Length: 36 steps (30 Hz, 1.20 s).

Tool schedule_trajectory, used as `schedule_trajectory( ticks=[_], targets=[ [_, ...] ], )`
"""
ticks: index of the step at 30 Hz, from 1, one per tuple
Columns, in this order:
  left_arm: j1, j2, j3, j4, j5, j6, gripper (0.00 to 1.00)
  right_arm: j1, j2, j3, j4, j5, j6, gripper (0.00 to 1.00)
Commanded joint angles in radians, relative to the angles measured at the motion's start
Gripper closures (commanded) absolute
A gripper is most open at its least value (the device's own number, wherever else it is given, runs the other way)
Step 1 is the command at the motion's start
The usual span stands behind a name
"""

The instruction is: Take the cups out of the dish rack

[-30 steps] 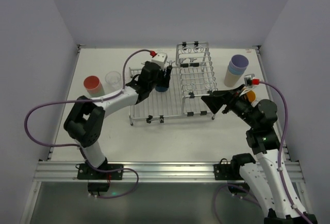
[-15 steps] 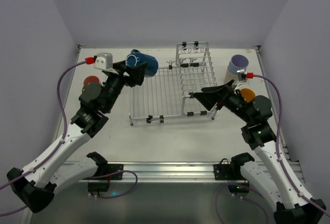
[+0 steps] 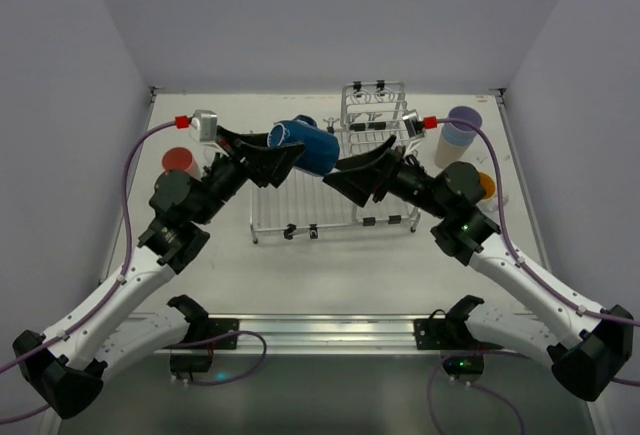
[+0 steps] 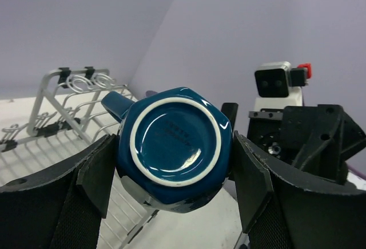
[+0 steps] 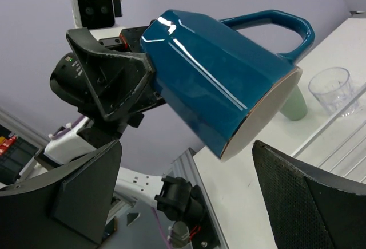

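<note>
The right arm (image 3: 470,225) has swung from the right edge to centre frame over the dish rack (image 3: 300,195), right fingers (image 3: 352,177) spread wide, empty. The left fingers (image 3: 262,147) clamp the dark blue mug (image 3: 312,147), held up at upper centre.

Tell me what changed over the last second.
The left gripper lifted the dark blue mug off the flat grid of the dish rack and now holds it in the air. The right gripper, open, swung in from the right to the mug's mouth. The rack and the stacked cups stayed put.
</note>
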Motion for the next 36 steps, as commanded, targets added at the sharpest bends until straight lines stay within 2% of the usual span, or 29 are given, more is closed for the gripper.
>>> schedule_trajectory(
  ticks=[1, 7, 13, 16, 18, 20, 21, 22, 23, 24, 25, 27, 31, 35, 36],
  targets=[
    [-0.001, -0.034, 0.003, 0.251, 0.081, -0.104, 0.81, 0.015, 0.021, 0.058, 0.111, 0.057, -0.004, 0.01],
    [-0.002, -0.037, -0.02, 0.32, 0.137, -0.187, 0.82, 0.02, 0.021, 0.046, 0.148, 0.06, -0.007, 0.02],
    [-0.002, -0.025, -0.071, 0.407, 0.144, -0.259, 0.83, 0.023, 0.067, 0.09, 0.281, -0.075, 0.039, 0.15],
    [-0.002, -0.027, -0.101, 0.453, 0.136, -0.284, 0.79, 0.026, 0.087, 0.089, 0.362, -0.095, 0.08, 0.31],
    [-0.002, -0.025, -0.114, 0.466, 0.128, -0.288, 0.75, 0.024, 0.102, 0.086, 0.403, -0.098, 0.115, 0.47],
    [-0.004, -0.024, -0.123, 0.475, 0.124, -0.299, 0.64, 0.024, 0.119, 0.086, 0.456, -0.107, 0.151, 0.64],
    [-0.002, -0.024, -0.128, 0.474, 0.124, -0.297, 0.58, 0.024, 0.122, 0.083, 0.472, -0.109, 0.161, 0.8],
    [-0.004, -0.024, -0.128, 0.464, 0.124, -0.296, 0.42, 0.026, 0.122, 0.08, 0.487, -0.103, 0.172, 0.89],
    [-0.004, -0.024, -0.128, 0.458, 0.125, -0.293, 0.34, 0.024, 0.114, 0.075, 0.484, -0.092, 0.172, 0.96],
    [-0.002, -0.024, -0.126, 0.451, 0.127, -0.288, 0.25, 0.024, 0.11, 0.075, 0.473, -0.083, 0.169, 1.0],
    [-0.002, -0.025, -0.115, 0.42, 0.128, -0.272, 0.1, 0.026, 0.101, 0.078, 0.422, -0.077, 0.142, 1.0],
    [-0.004, -0.037, -0.092, 0.354, 0.116, -0.238, 0.0, 0.024, 0.075, 0.1, 0.343, -0.069, 0.106, 1.0],
    [-0.004, -0.086, -0.025, 0.146, 0.072, -0.111, 0.0, 0.024, 0.025, 0.133, 0.084, -0.061, -0.013, 1.0],
    [-0.002, -0.14, 0.023, -0.035, -0.045, -0.006, 0.0, 0.029, -0.011, 0.172, -0.122, -0.086, -0.093, 1.0],
    [-0.002, -0.151, 0.033, -0.107, -0.063, 0.041, 0.0, 0.034, -0.018, 0.182, -0.216, -0.113, -0.111, 1.0]
  ],
)
